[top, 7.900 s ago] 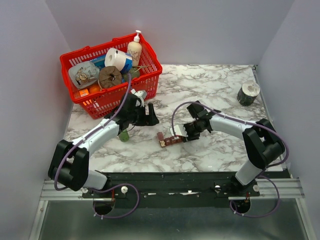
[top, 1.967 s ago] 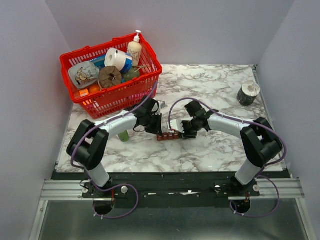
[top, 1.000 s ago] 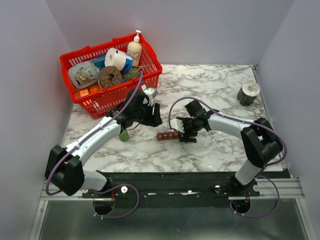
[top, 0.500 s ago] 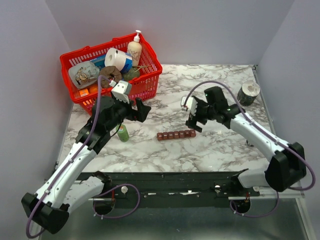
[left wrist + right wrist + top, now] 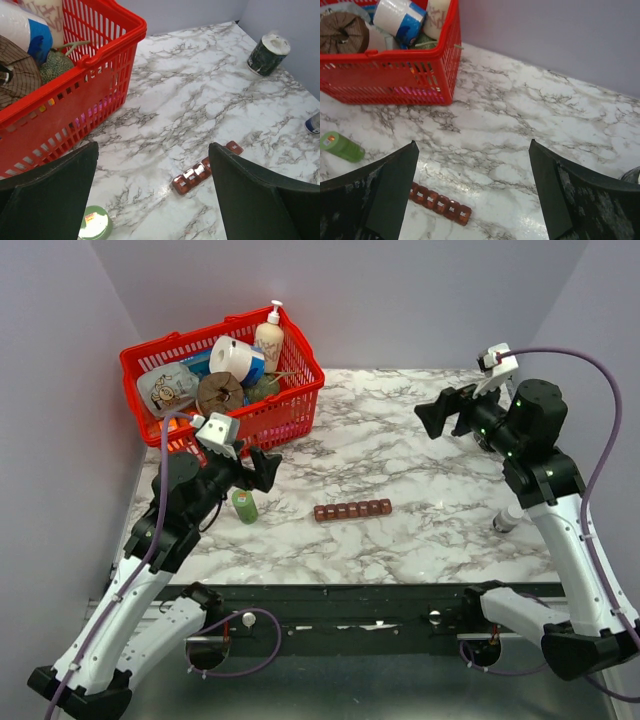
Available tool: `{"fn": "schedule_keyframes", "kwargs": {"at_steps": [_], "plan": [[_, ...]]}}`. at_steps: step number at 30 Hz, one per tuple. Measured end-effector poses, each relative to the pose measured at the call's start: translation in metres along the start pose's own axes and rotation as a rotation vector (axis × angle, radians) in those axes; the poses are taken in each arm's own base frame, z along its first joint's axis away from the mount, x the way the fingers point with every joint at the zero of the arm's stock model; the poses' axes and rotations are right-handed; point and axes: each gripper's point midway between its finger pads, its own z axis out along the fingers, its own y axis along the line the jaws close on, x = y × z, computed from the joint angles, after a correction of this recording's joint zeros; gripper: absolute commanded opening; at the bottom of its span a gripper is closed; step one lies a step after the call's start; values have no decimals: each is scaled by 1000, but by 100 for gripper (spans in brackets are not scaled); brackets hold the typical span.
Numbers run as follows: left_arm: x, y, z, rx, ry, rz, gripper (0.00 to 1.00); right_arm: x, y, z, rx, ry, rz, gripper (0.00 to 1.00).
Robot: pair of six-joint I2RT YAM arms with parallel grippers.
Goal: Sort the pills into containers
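The containers (image 5: 352,510) are a dark red-brown strip of small lidded compartments lying flat mid-table, lids shut and day labels up. The strip also shows low in the left wrist view (image 5: 200,170) and in the right wrist view (image 5: 440,204). No loose pills show in any view. My left gripper (image 5: 268,468) hangs open above the table, left of the strip, empty (image 5: 153,150). My right gripper (image 5: 432,412) is raised high at the back right, open and empty (image 5: 472,145). Neither touches the strip.
A red mesh basket (image 5: 240,430) full of household items stands at the back left. A green bottle (image 5: 244,505) stands left of the strip. A dark roll (image 5: 268,52) sits far right, and a small white-and-blue item (image 5: 507,520) lies near the right arm.
The right gripper opened wide; the left is still open. Both arms rose and drew apart, the left leftward, the right up and to the back right. The strip stays mid-table.
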Motion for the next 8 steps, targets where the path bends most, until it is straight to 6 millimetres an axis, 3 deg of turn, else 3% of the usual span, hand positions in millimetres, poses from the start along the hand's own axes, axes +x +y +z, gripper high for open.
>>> {"fn": "schedule_keyframes", "kwargs": {"at_steps": [4, 8], "plan": [[-3, 3, -7, -17, -10, 15, 99, -15, -3, -11, 40, -45, 13, 100], [0, 6, -8, -30, 3, 23, 99, -18, -3, -15, 49, -56, 12, 100]]}}
